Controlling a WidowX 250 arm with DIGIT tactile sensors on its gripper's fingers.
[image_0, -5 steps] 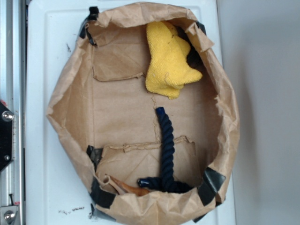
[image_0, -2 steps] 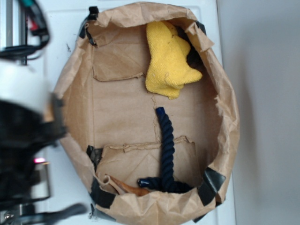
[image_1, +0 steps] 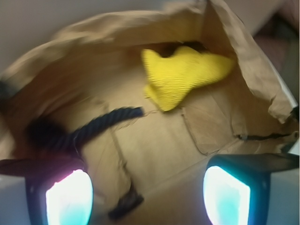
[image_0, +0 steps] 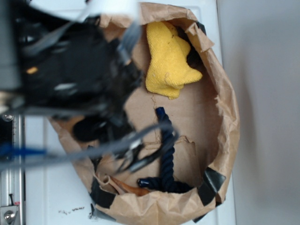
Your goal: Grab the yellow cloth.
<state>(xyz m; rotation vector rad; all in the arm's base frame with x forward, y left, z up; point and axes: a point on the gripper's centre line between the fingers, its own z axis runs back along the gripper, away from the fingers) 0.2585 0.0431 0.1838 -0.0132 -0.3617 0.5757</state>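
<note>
Arm's a dark blur over the paper bag (image_0: 225, 117), gripper (image_1: 147, 187) spread wide and empty, yellow cloth (image_1: 183, 75) lying ahead of the fingers, beyond the navy rope (image_1: 101, 123).

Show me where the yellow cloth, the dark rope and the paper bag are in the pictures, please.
yellow cloth (image_0: 168, 58), exterior view, middle of the fabric.
dark rope (image_0: 166, 154), exterior view, straight middle part.
paper bag (image_0: 228, 117), exterior view, right wall.
</note>
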